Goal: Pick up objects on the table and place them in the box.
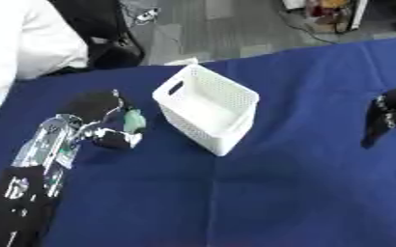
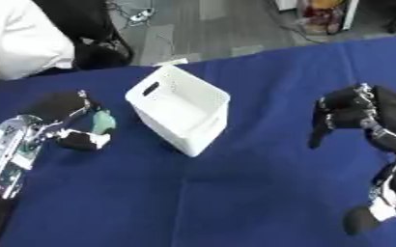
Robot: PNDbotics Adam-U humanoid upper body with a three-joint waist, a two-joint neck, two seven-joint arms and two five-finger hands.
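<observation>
Left eye view is showing the left hand [image 1: 100, 120] curling round a small pale green object [image 1: 134, 120], with the white box [image 1: 205, 108] sitting just to its right, while the right hand [image 2: 345, 113] is hanging open and empty far beyond.

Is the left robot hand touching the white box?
Apart. The right eye view shows blue tablecloth between the left robot hand, curled on a small green object, and the white box.

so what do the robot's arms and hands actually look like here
The left arm is shiny silver with black sections, ending in a black left hand with pale fingertips. The right hand is black with small silver joints, with a white patch lower down on the thumb.
</observation>
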